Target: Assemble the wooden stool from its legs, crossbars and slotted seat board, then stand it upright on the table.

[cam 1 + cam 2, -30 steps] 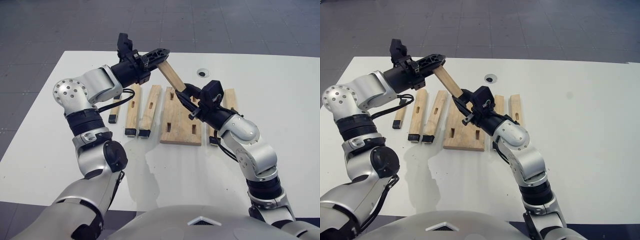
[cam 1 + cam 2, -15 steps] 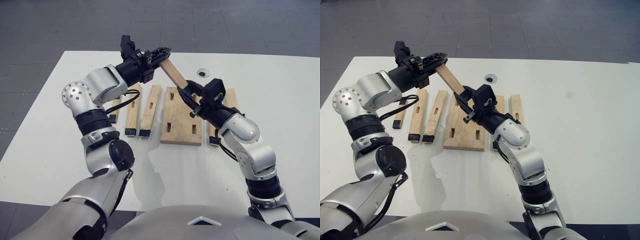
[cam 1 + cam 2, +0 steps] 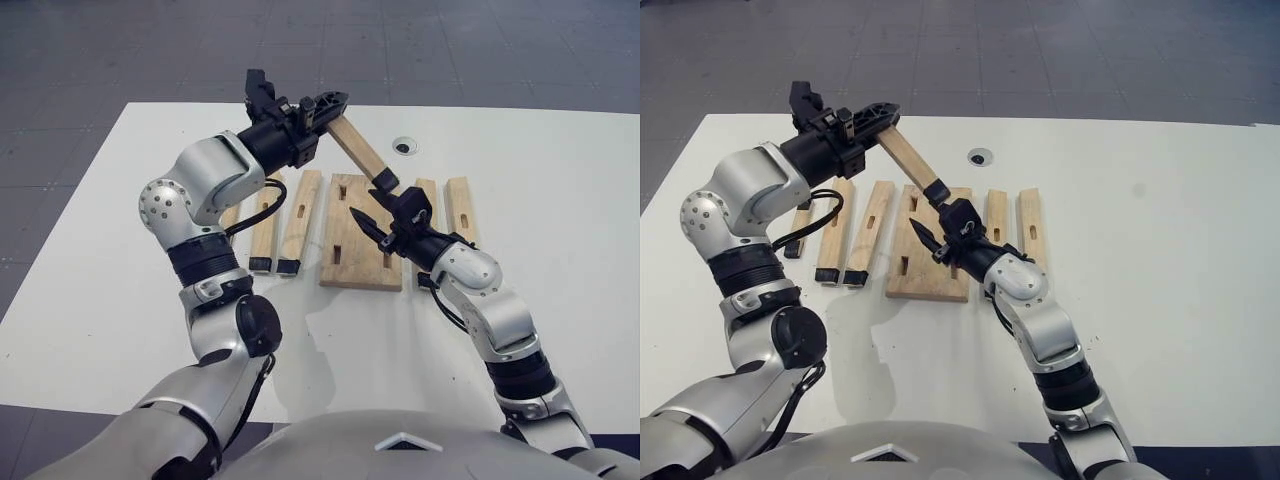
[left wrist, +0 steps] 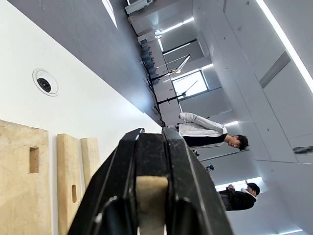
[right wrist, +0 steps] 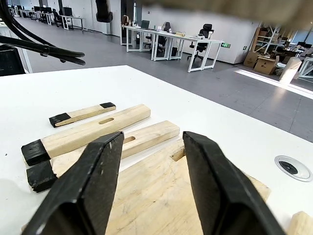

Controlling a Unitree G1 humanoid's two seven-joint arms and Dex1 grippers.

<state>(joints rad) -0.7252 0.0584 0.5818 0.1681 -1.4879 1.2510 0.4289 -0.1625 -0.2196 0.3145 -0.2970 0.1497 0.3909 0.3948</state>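
While in left pincer point(image 3: 333, 101), crossbar point(image 3: 360, 152) above seat board point(image 3: 345, 265).

Arms are glossy silver-grey shells, all rounded, with black ribbed rings at the joints. The left arm point(image 3: 205, 178) has a round cap dotted with small screws point(image 3: 155, 205) and a looping black cable point(image 3: 256, 204). Claws are matte black: left claw point(image 3: 332, 102), right claw point(image 3: 366, 204) with fat tapered fingers point(image 5: 78, 196).

Quick count from my end: one slotted board point(image 3: 360, 265), six wooden sticks point(image 3: 266, 218) in all. Five lie flat on the surface point(image 3: 560, 230), and one stick point(image 3: 357, 152) is up in my left gripper point(image 3: 325, 105). Plus one round port point(image 3: 403, 147) in the surface.
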